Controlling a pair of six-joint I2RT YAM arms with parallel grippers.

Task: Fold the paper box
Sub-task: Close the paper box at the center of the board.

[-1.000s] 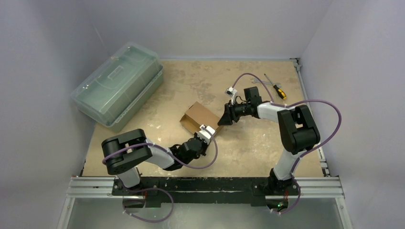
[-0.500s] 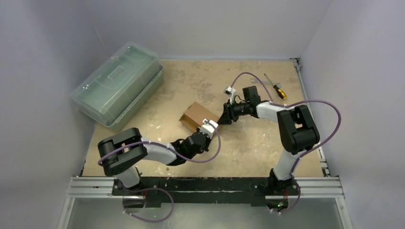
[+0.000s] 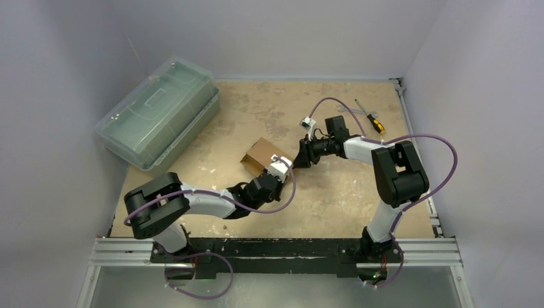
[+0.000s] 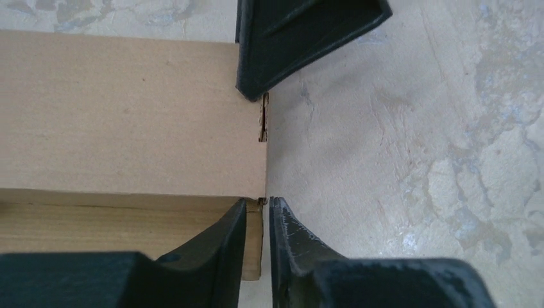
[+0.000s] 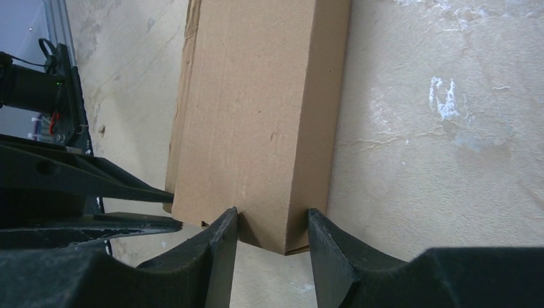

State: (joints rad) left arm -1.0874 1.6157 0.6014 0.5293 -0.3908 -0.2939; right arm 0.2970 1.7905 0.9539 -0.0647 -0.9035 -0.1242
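The paper box (image 3: 265, 154) is a plain brown carton lying flat mid-table. My right gripper (image 3: 299, 160) is at its right end. In the right wrist view its fingers (image 5: 224, 234) press on both sides of the box's end corner (image 5: 269, 128). My left gripper (image 3: 277, 169) is at the box's near right corner. In the left wrist view its jaws (image 4: 258, 208) are almost together with a thin gap, tips at the end edge of the box (image 4: 128, 115). A strip of the box's side panel shows in that gap. The right gripper's finger (image 4: 301, 38) sits at the same end.
A large translucent green plastic case (image 3: 158, 114) stands at the back left. A screwdriver with a yellow and black handle (image 3: 371, 118) lies at the back right. The table is worn tan board (image 3: 333, 192) with walls on three sides.
My left arm has moved its gripper only slightly, still at the box's near right corner. The right gripper and the box have stayed in place.
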